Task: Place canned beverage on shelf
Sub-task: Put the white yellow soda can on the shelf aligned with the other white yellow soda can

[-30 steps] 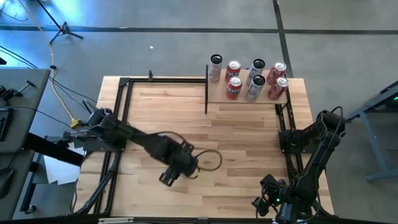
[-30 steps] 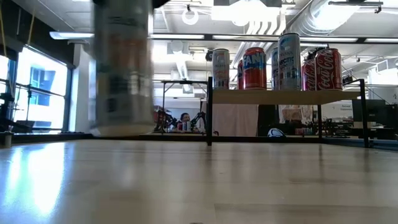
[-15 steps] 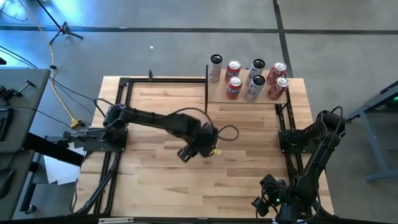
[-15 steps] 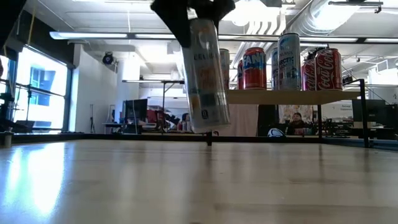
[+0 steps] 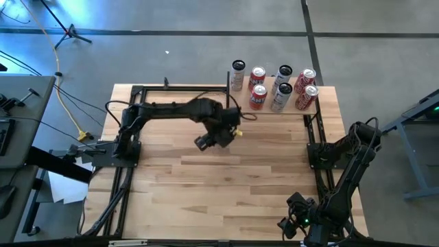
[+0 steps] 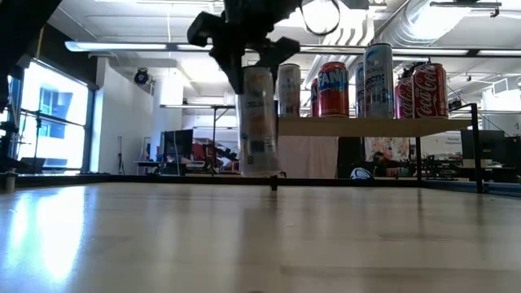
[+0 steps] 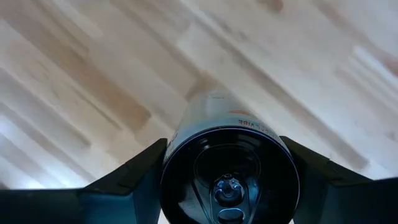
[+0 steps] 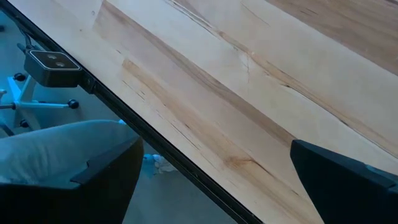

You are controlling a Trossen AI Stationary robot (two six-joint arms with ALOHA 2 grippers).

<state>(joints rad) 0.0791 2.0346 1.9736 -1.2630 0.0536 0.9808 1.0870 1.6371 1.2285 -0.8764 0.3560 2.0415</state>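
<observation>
The can [image 6: 260,122] is a tall, slim one with a pale silvery body and some orange print low on its side, and it hangs upright in the air, clear of the surface [image 6: 260,236]. The left gripper [image 6: 244,37] grasps it from above: its dark fingers [image 7: 134,174] are drawn in close and press against the two sides of the can near its top, whose dark lid and pull tab fill the left wrist view. In the high view the left gripper [image 5: 218,130] sits over the far half of the surface, with the shelf [image 5: 274,108] just beyond it and off to its right. The shelf is a small pale wood board on thin black uprights, and it carries seven other cans, several of them red. From the low view the held can's lower end hangs below the shelf board, just left of the board's near upright. The right gripper [image 8: 211,180] waits at the near right corner of the surface with its fingers spread wide, holding nothing.
</observation>
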